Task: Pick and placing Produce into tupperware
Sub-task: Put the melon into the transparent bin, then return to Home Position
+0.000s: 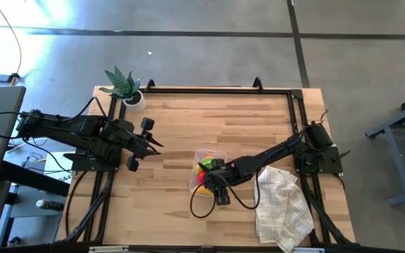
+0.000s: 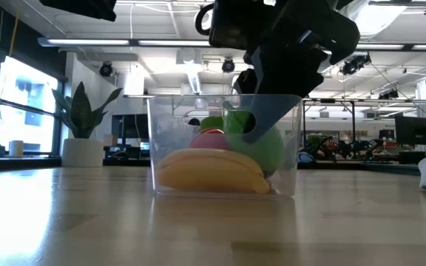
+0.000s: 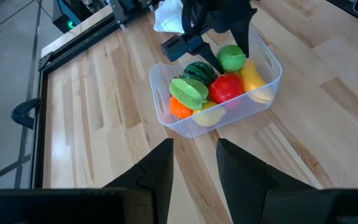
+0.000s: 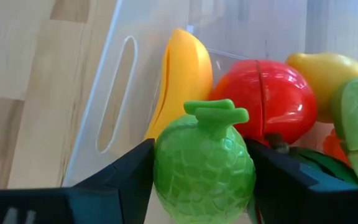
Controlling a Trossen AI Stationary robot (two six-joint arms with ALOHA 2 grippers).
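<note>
The clear tupperware (image 1: 220,152) stands on the wooden table, right of the middle. It holds a yellow banana (image 4: 182,74), a red fruit (image 4: 266,93), a lemon (image 4: 328,68), a striped watermelon (image 3: 199,70), an orange piece (image 3: 179,109) and a green piece (image 3: 188,90). My right gripper (image 4: 204,186) reaches into the tub from the table's right, opening around a bumpy green fruit (image 4: 204,168). My left gripper (image 3: 194,168) waits open to the tub's left (image 1: 150,144), touching nothing. My right gripper is opening around the bumpy green fruit at its two opposite sides (image 4: 163,168), one finger (image 4: 120,183) on each flank. The fingers slant down into the tub from above and the table's right. The fruit sits inside the walls (image 2: 272,148) next to the banana; whether it rests on it, I cannot tell.
A spiky potted plant (image 1: 125,86) stands at the far left corner. A white checked cloth (image 1: 281,204) lies near the right near corner. A black metal frame (image 1: 216,89) runs along the table's edges. Bare wood (image 1: 167,190) lies between the left arm and the tub.
</note>
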